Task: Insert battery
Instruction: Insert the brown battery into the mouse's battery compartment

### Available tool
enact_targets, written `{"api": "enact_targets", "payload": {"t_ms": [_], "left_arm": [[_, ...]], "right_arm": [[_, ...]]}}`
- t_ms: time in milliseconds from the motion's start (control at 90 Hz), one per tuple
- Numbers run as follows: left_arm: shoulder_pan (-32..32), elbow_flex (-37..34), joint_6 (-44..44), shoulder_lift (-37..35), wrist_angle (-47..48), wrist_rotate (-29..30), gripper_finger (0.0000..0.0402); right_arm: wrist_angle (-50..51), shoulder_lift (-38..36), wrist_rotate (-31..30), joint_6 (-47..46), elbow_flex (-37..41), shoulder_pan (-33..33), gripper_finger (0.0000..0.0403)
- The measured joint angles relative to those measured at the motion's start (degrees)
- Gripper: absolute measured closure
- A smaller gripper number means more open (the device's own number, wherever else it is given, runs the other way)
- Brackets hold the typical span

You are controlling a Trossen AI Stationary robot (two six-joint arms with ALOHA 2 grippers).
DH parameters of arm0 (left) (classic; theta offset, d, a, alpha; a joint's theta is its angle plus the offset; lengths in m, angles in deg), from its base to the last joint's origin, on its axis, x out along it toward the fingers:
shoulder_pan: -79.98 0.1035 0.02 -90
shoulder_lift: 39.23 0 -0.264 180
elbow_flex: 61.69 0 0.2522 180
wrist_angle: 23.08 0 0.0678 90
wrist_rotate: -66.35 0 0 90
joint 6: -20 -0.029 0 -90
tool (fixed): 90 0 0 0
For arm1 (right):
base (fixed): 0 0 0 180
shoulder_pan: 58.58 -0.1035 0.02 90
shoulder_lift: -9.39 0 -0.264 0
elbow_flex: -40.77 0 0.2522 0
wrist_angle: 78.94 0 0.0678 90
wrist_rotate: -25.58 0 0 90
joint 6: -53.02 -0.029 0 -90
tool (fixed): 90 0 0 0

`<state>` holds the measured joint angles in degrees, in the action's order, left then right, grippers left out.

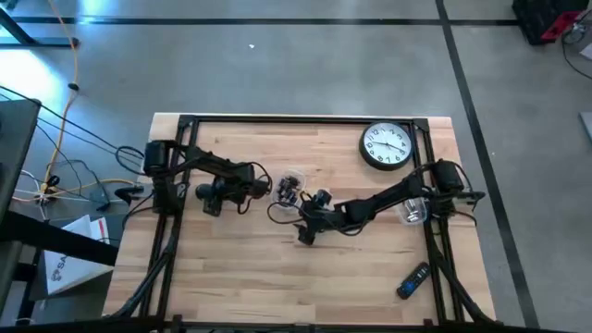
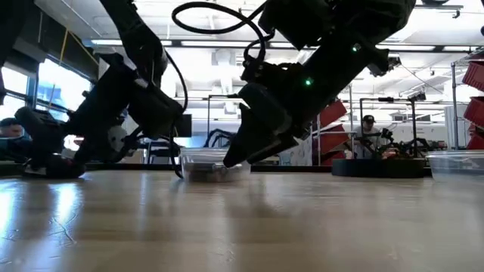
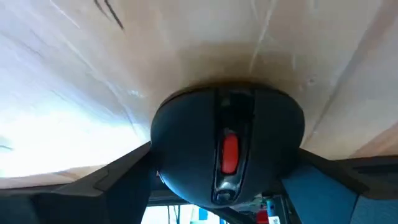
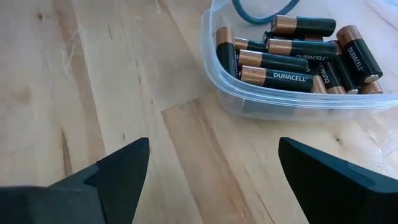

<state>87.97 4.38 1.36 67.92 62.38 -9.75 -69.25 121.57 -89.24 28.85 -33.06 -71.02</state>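
Observation:
A black computer mouse [image 3: 227, 127] with a red scroll wheel fills the left wrist view, and my left gripper [image 3: 227, 186] is shut on it, just left of the table's middle. A clear tub [image 4: 292, 102] holding several black-and-copper batteries [image 4: 273, 61] stands on the wood at mid-table [image 1: 291, 185]. My right gripper [image 4: 211, 180] is open and holds nothing. It hangs low over the table just near of the tub [image 1: 306, 231], its fingers slanting down toward the wood [image 2: 233, 159]. My left gripper pinches the mouse between its two fingers, one on each long side [image 3: 155, 158]. The mouse's top, with the wheel, faces the wrist camera, and the table lies behind it. I cannot tell whether the mouse is clear of the wood.
A round wall clock [image 1: 386, 146] lies flat at the far right. A clear cup [image 1: 413, 211] stands by the right arm's base, and a dark remote [image 1: 413, 280] lies near the front right. Bare wood spreads across the near half of the table.

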Motion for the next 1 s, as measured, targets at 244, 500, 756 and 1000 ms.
{"api": "enact_targets", "payload": {"t_ms": [244,500,756,1000], "left_arm": [[0.0,-2.57,-0.03,-0.17,-3.58,0.48,0.0119],[-0.03,-4.33,0.51,-0.15,-3.73,1.1,0.0148],[-2.22,1.3,5.02,-0.8,-2.28,0.59,0.015],[-5.29,9.33,15.1,-7.62,-5.26,-12.43,0.015]], "right_arm": [[0.04,0.0,0.04,0.0,0.0,-0.08,0.0075],[0.02,-0.07,-1.53,1.03,0.0,-1.22,0.0075],[1.61,-4.66,-6.46,5.54,0.0,-3.7,0.0075],[0.92,-8.95,-15.96,20.83,-0.04,-8.65,0.0075]]}}
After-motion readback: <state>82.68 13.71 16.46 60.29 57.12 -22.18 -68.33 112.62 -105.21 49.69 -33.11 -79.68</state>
